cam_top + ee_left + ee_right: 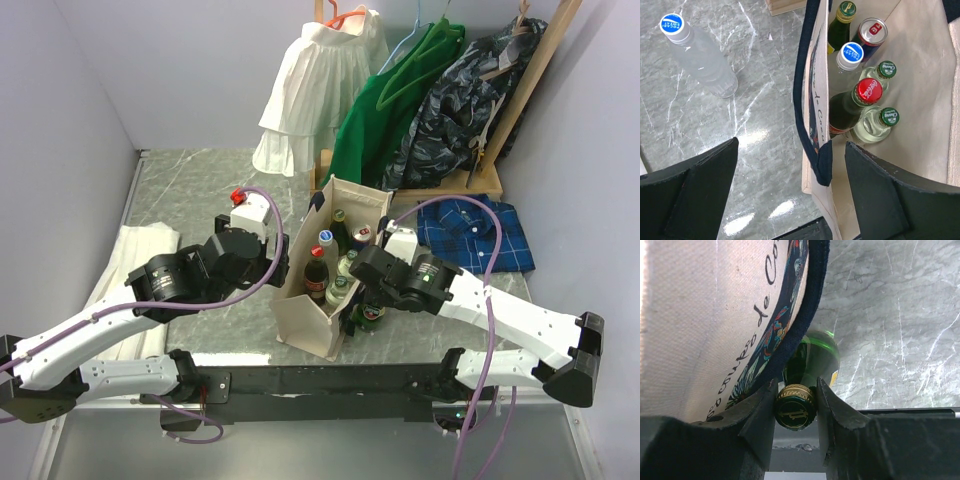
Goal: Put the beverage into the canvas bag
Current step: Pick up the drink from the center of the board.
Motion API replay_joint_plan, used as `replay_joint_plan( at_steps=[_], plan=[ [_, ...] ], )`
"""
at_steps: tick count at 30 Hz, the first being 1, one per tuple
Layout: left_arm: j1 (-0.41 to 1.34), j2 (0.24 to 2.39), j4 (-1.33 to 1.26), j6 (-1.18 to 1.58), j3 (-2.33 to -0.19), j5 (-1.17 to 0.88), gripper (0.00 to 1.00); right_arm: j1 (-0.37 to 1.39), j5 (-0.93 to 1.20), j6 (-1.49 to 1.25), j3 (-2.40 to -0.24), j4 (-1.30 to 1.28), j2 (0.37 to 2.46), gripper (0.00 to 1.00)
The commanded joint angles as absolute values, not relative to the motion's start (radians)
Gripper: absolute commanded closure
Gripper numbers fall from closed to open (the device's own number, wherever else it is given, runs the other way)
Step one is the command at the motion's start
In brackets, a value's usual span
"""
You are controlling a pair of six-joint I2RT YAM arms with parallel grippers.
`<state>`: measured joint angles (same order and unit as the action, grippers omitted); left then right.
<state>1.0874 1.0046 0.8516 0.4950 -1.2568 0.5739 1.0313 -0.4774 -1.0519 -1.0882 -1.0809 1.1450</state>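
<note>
The canvas bag [305, 322] stands upright mid-table, cream with navy handles [812, 125], and holds several drinks: a red-capped cola bottle [868, 91], a can [872, 31] and clear bottles. A green beverage bottle [812, 357] with a dark gold-printed cap [795, 407] stands on the table against the bag's right side [700, 315]. My right gripper [795, 407] is shut on that cap, one finger against each side. My left gripper [790, 200] is open and is beside the bag's left wall and handle. A clear blue-capped bottle [700, 57] stands on the table left of the bag.
A folded white cloth [130, 262] lies at the left. A blue plaid shirt [475, 230] lies at the back right. Behind the bag hang a white dress [320, 90], a green garment [385, 120] and a dark one on a wooden rack. A black rail [330, 380] runs along the near edge.
</note>
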Motion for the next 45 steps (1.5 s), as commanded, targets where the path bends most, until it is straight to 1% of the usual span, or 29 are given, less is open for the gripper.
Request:
replay_joint_plan(
  at_steps=[1, 16, 19, 20, 22, 31, 41, 45],
  plan=[
    [1.091, 0.988, 0.842, 0.509, -1.261, 0.584, 0.08, 1.025, -0.494, -1.085, -1.092, -1.094, 1.124, 1.00],
    [1.092, 0.989, 0.839, 0.500, -1.262, 0.560, 0.08, 1.025, -0.543, -1.075, -1.192, -1.172, 1.106, 1.00],
    [1.091, 0.991, 0.836, 0.491, -1.264, 0.555, 0.07, 1.025, -0.552, -1.071, -1.219, -1.193, 1.106, 1.00],
    [1.091, 0.989, 0.836, 0.489, -1.262, 0.557, 0.04, 1.023, -0.554, -1.071, -1.226, -1.200, 1.106, 1.00],
    [1.091, 0.983, 0.827, 0.482, -1.262, 0.554, 0.03, 1.023, -0.561, -1.071, -1.247, -1.218, 1.106, 1.00],
    [1.092, 0.989, 0.821, 0.469, -1.275, 0.538, 0.02, 1.019, -0.592, -1.068, -1.315, -1.268, 1.092, 1.00],
    [1.091, 0.980, 0.822, 0.460, -1.253, 0.427, 0.02, 1.012, -0.612, -1.031, -1.420, -1.335, 1.086, 1.00],
    [1.092, 0.979, 0.816, 0.451, -1.236, 0.335, 0.03, 1.012, -0.627, -1.029, -1.453, -1.353, 1.086, 1.00]
  ],
)
